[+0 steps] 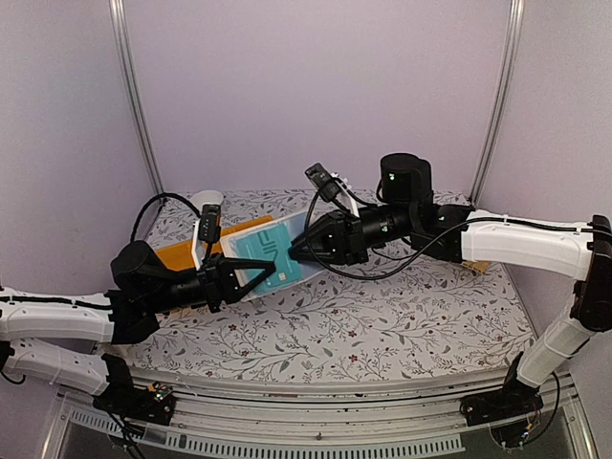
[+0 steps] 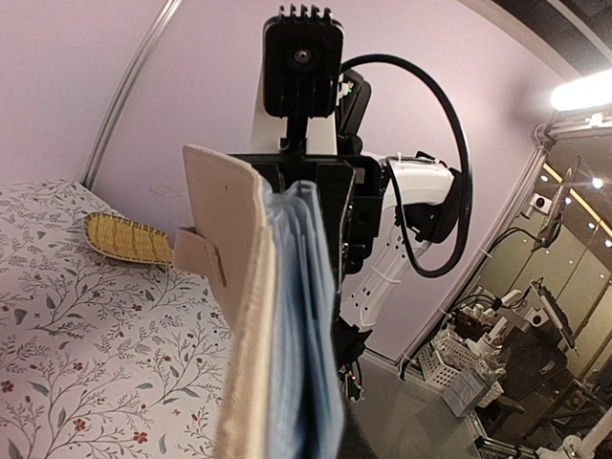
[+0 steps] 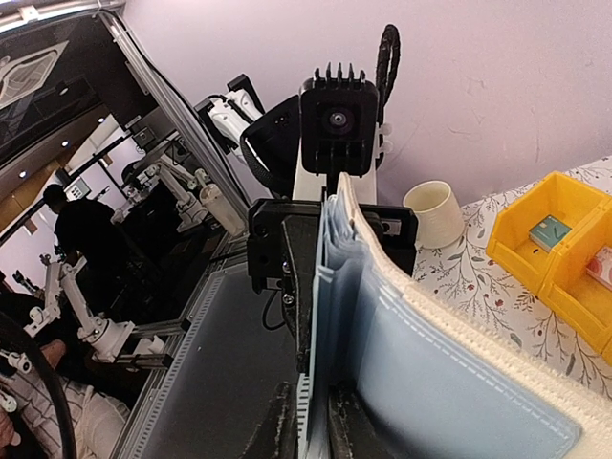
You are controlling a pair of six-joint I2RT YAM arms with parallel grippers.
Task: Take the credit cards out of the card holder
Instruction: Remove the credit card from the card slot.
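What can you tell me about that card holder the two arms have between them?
The card holder is a soft booklet: a whitish, fabric-like cover with stitched edges and a small closing tab, around several pale blue-grey plastic leaves. A teal card shows in one sleeve. The left gripper pinches one end and the right gripper is still closing on the opposite edge. It seems held tilted above the flowered table.
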